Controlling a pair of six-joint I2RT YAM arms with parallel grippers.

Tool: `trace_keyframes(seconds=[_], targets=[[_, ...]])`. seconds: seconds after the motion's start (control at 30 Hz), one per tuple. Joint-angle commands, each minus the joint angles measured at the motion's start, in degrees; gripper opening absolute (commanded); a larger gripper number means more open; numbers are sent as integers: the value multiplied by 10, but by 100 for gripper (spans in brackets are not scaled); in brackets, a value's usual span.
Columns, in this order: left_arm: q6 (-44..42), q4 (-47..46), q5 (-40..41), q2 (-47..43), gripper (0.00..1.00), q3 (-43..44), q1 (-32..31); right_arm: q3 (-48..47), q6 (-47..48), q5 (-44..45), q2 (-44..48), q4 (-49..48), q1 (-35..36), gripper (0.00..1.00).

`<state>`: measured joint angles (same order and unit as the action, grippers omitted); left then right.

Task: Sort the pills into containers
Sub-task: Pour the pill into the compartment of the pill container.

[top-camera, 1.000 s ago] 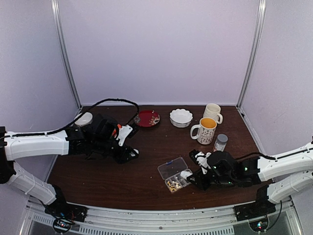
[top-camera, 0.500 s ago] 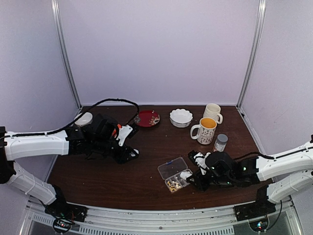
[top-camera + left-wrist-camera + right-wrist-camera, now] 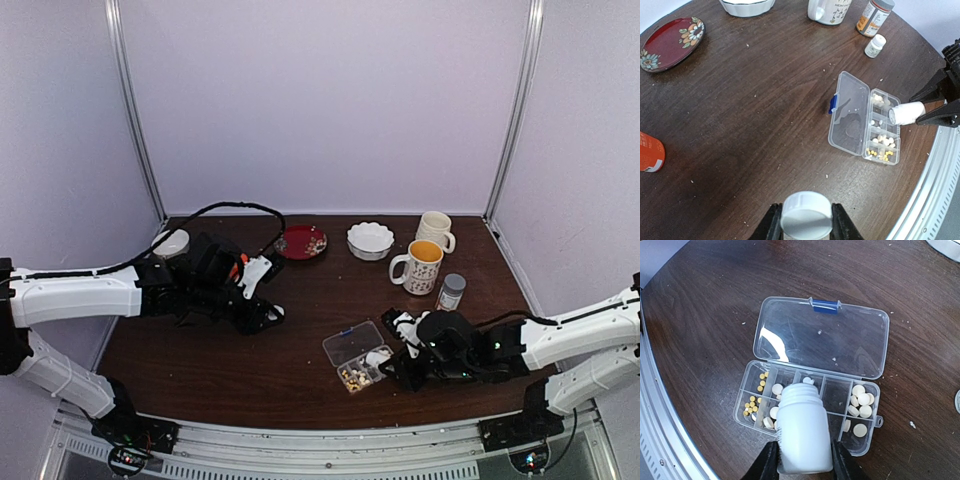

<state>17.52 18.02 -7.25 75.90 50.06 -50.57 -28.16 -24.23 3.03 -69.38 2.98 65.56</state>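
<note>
The containers are the compartments of a clear organiser box [image 3: 866, 436] [image 3: 357, 358] [image 3: 864, 124], which lies with its lid folded open. Yellow pills [image 3: 752, 404] fill its left compartments; white pills [image 3: 861, 399] lie in the middle and right ones. My right gripper [image 3: 805, 456] [image 3: 388, 366] is shut on an uncapped white bottle [image 3: 804, 430] [image 3: 906, 113]. The bottle is tipped flat over the box, its mouth above the middle compartments. My left gripper [image 3: 806, 224] [image 3: 268, 312] is shut on a white cap [image 3: 806, 216], left of the box and above bare table.
A red plate [image 3: 301, 241], a scalloped white bowl [image 3: 370, 240] and two mugs [image 3: 420, 265] [image 3: 434, 228] stand at the back. A grey-capped amber bottle [image 3: 451, 290] and a small white bottle [image 3: 875, 45] are behind the box. An orange bottle [image 3: 647, 151] lies at the left.
My right gripper has edged a little left with the white bottle, further over the organiser box. The left arm has not moved.
</note>
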Motion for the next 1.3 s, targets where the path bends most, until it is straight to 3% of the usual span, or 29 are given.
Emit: trace_keyframes(seconds=[0.0,0.13,0.27,0.37,0.5,0.6,0.73,0.83,0.97,1.03,1.17,1.27], targets=[[-2,-24,-7,5,9,12,1,10,-8,1,12,-35,3,0],[0,-23,-7,5,9,13,2,-18,3,10,-12,21,4,0],[-2,-22,-7,7,9,13,2,16,-11,7,21,-36,5,0],[1,-23,-7,6,9,13,1,-5,-4,12,12,19,8,0],[1,-23,-10,6,9,15,0,48,-29,1,60,-41,10,0],[3,-26,-10,6,9,14,-1,26,-27,0,41,23,12,0],[3,-26,-12,10,9,20,-4,64,-49,-5,68,-38,18,0],[3,-22,-11,10,9,25,-5,33,-38,9,48,23,21,0],[2,-19,-8,7,9,26,-6,44,-39,21,65,-4,28,0],[1,-16,-7,6,9,25,-6,19,-30,29,52,46,28,0],[1,-16,-7,4,9,24,-6,53,-40,31,93,-9,30,0],[1,-17,-6,3,9,23,-7,13,-29,44,62,69,31,0]])
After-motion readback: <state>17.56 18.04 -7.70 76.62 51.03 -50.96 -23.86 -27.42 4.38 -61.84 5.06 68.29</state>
